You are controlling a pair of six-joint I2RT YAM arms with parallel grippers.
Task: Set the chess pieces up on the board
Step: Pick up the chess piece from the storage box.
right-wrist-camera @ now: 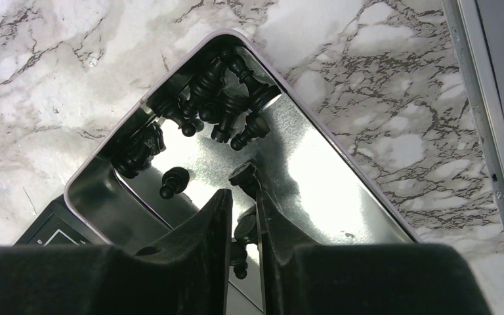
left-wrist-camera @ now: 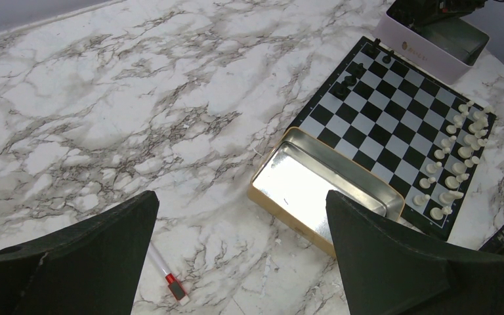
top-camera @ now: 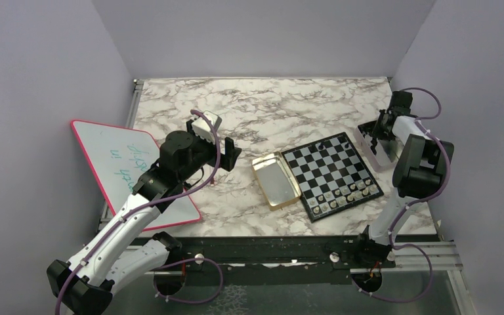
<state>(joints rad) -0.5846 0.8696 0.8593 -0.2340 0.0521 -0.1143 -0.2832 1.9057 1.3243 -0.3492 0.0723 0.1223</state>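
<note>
Right gripper (right-wrist-camera: 243, 197): fingers nearly closed, a black piece (right-wrist-camera: 246, 176) in their gap; it is not gripped yet. Remaining black chess pieces (right-wrist-camera: 216, 92) lie heaped just ahead in the shiny tray (right-wrist-camera: 341, 190). Risk: the lying piece slips free on the slick metal. Left gripper (left-wrist-camera: 239, 200) is wide open and empty.

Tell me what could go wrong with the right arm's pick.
The right claw is slightly open over a small black chess piece in the shiny pale-rimmed metal tray; it could slip out while lifting. The clustered black pieces nearby might get knocked or dragged along.
</note>
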